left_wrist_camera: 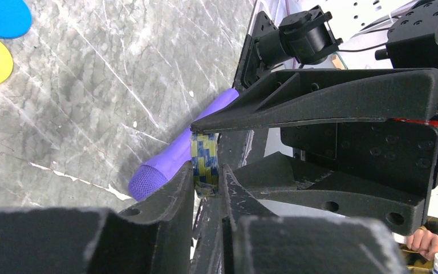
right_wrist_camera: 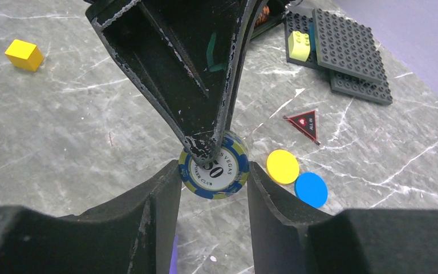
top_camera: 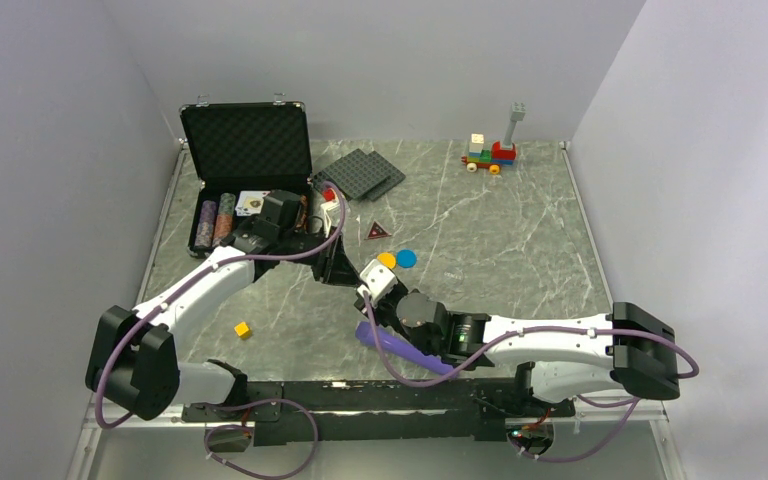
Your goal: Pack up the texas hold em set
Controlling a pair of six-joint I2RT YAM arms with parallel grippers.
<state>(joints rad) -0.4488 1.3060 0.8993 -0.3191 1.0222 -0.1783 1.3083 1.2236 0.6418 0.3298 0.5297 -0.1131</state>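
— Between the two grippers, at the centre of the right wrist view, what is held?
— A short stack of blue-and-yellow poker chips (right_wrist_camera: 217, 171), up off the table (right_wrist_camera: 63, 131). The left gripper (right_wrist_camera: 204, 145) reaches down from the top of the frame and pinches its flat faces. The right gripper (right_wrist_camera: 214, 170) is narrowed to the stack's width, both fingers seemingly on its rim. I read it as a handover, but I cannot tell which way.
— And the rest of the set?
— Just right of the stack lie the yellow disc (right_wrist_camera: 282, 166) and blue disc (right_wrist_camera: 311, 189), side by side, with the dark red triangle (right_wrist_camera: 307, 123) above them. All three are on the table.
— What is packed?
— At the upper left of the top view the case (top_camera: 245, 140) stands open, lid upright, with two chip stacks (top_camera: 214, 220) and playing cards (top_camera: 251, 203) inside.
— So partway?
— I judge so. This stack, the discs and the triangle remain, then the lid and latches. The purple cylinder (top_camera: 400, 350) low in that view is no part of the set.
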